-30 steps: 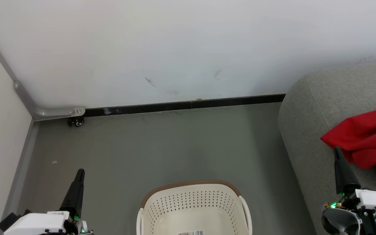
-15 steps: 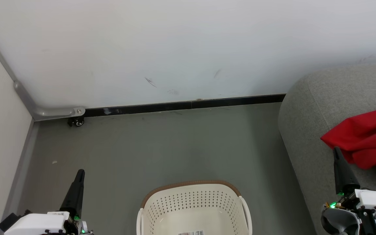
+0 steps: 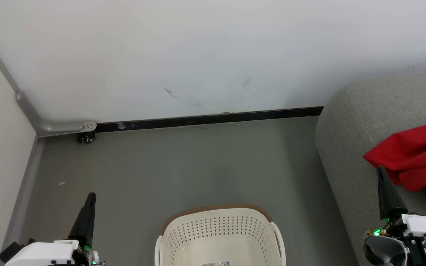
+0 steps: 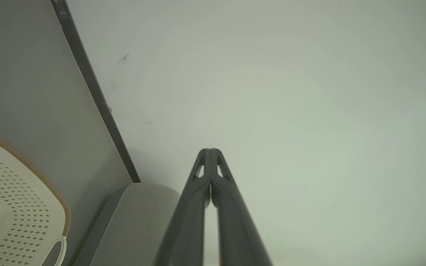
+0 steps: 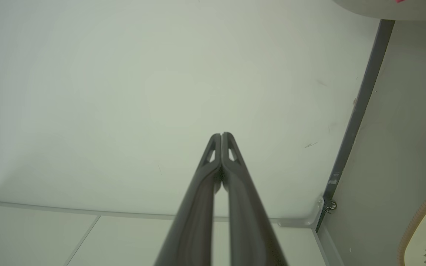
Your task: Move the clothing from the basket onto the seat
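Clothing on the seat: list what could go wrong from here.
1. The clothing lies near the seat's rounded edge; it might slide off toward the floor.
2. The right jaws, shut, stand right beside the fabric's edge in the head view; whether they touch it is unclear. Swinging that arm away could snag and drag it.
3. The basket is cut off by the frame's bottom; a garment could lie in the unseen part.

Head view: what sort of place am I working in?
Likely a staged home corner in a test room: a grey sofa block holding red clothing, a cream laundry basket on a grey floor, and a scuffed white wall with a black baseboard.
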Controlling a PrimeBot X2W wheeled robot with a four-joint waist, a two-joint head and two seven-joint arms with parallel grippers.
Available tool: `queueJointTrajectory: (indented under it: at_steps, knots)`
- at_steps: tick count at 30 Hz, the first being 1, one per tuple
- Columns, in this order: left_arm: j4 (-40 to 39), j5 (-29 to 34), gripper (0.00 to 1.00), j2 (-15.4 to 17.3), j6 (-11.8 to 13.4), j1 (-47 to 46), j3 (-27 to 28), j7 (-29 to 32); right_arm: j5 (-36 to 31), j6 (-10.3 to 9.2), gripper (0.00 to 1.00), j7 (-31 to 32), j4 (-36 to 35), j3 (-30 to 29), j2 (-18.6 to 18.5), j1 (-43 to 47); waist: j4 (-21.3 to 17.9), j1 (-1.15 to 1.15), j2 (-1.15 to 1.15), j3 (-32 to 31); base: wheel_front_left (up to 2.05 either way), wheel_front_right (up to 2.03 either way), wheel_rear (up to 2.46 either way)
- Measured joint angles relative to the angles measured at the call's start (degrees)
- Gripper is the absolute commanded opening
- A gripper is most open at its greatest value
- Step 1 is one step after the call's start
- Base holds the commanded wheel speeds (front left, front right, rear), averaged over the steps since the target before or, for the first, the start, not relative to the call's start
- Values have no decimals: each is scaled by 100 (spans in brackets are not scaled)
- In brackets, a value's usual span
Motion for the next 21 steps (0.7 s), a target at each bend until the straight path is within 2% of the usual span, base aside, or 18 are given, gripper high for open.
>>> queueJointTrajectory:
  at_steps: [21]
  knots:
    - [35, 0, 0, -1, -1, -11, 7, 9, 1, 0, 0, -8, -4, 11, -1, 1, 1, 0, 0, 0, 0, 0, 0]
